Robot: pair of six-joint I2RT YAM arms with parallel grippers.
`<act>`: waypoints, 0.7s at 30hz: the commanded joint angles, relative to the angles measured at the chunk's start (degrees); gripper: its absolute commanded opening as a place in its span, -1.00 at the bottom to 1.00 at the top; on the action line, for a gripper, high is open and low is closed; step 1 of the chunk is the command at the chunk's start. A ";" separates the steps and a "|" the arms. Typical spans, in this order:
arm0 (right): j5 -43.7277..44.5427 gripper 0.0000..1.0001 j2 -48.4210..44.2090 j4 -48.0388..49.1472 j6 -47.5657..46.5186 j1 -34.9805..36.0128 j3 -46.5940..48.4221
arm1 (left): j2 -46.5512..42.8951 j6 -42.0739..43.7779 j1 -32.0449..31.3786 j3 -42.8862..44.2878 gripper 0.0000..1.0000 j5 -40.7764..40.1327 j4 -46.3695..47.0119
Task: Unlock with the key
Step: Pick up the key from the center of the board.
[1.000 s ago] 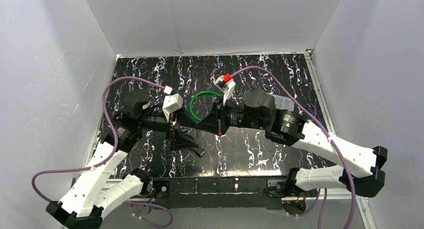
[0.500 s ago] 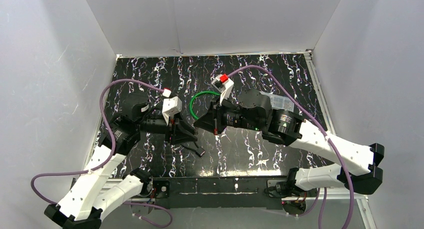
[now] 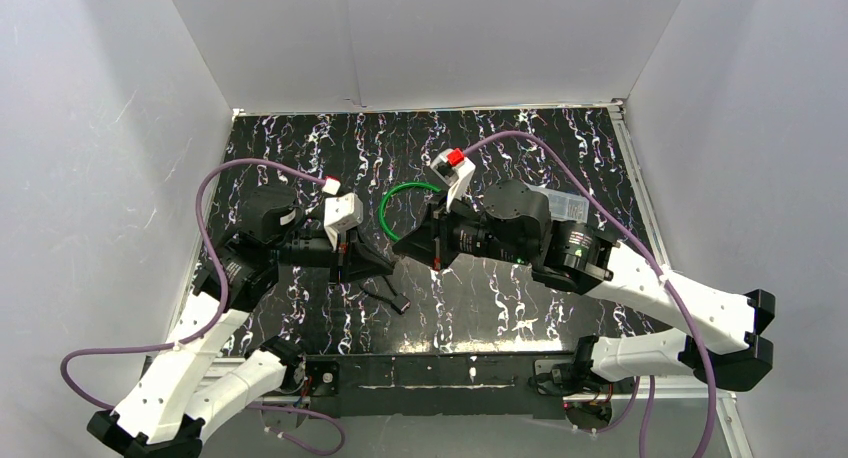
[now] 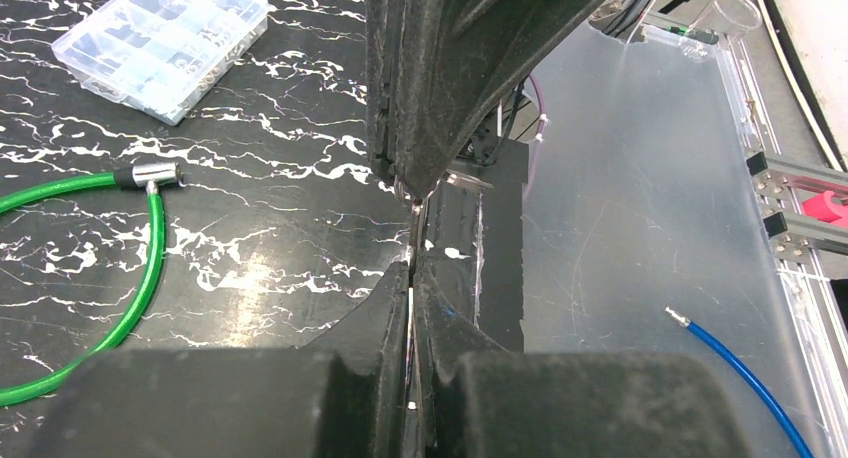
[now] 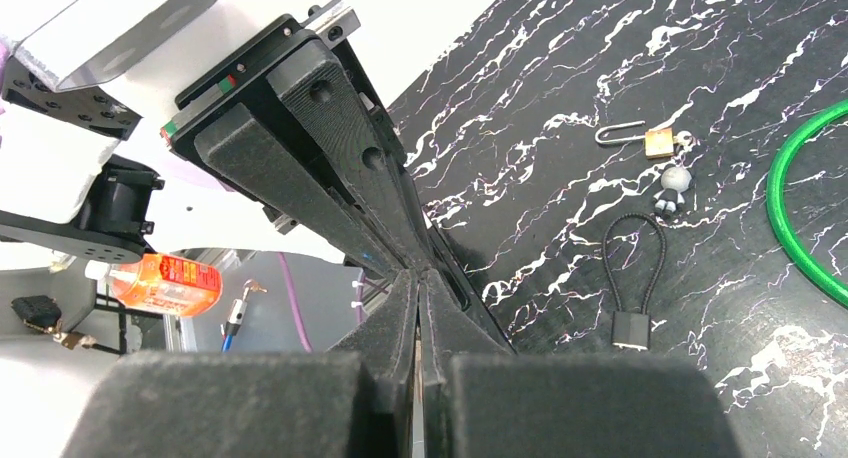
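My two grippers meet tip to tip above the middle of the black marbled table. The left gripper (image 4: 413, 268) is shut on a thin metal key (image 4: 415, 210), seen edge-on as a bright sliver between its pads. The right gripper (image 5: 420, 275) is also shut, and the same thin strip shows between its fingers. In the top view the tips meet at the left gripper (image 3: 385, 262) and right gripper (image 3: 402, 250). A small brass padlock (image 5: 657, 141) with a little figure charm (image 5: 673, 185) lies on the table beyond them.
A black cable lock (image 5: 632, 278) lies below the grippers, also seen from the top (image 3: 392, 297). A green cable loop (image 3: 395, 206) curls behind them. A clear compartment box (image 4: 165, 43) sits farther back. White walls enclose the table.
The left gripper's jaws, wide open a second ago, have shut at the right gripper's tips. Both arms shifted only slightly.
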 commanded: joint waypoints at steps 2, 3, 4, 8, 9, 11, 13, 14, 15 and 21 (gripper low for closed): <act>-0.06 -0.97 -1.66 2.69 -0.09 0.56 0.17 | -0.27 0.29 -0.26 2.27 -1.00 -0.71 -0.33; -0.15 -0.97 -1.66 2.86 -0.11 0.56 0.18 | -0.29 0.11 -0.26 2.27 -1.00 -0.77 -0.15; -0.16 -0.97 -1.59 2.99 -0.12 0.56 0.19 | -0.19 0.02 -0.26 2.34 -1.00 -0.84 -0.02; -0.29 -0.97 -1.46 2.37 -0.20 0.56 0.27 | -0.31 0.47 -0.21 3.11 -1.00 -1.80 -0.11; -0.35 -0.97 -1.56 2.31 -0.29 0.56 0.09 | -0.37 0.91 -0.25 3.31 -1.00 -2.15 -0.45; -0.51 -0.97 -1.85 1.90 -0.29 0.56 -0.47 | -0.38 1.97 -0.14 4.04 -1.00 -2.62 -1.49; -0.56 -0.97 -2.27 1.80 -0.17 0.56 -1.20 | -0.52 2.97 -0.18 4.75 -1.00 -2.97 -2.83; -0.52 -0.97 -2.43 1.81 -0.07 0.56 -1.50 | -0.58 3.52 -0.21 4.89 -1.00 -3.02 -3.33; -0.53 -0.97 -2.64 1.67 -0.04 0.56 -1.69 | -0.67 3.84 -0.17 5.02 -1.00 -2.95 -3.66; -0.51 -0.97 -3.45 1.42 0.07 0.56 -2.49 | -1.25 6.05 -0.18 6.13 -1.00 -4.47 -6.61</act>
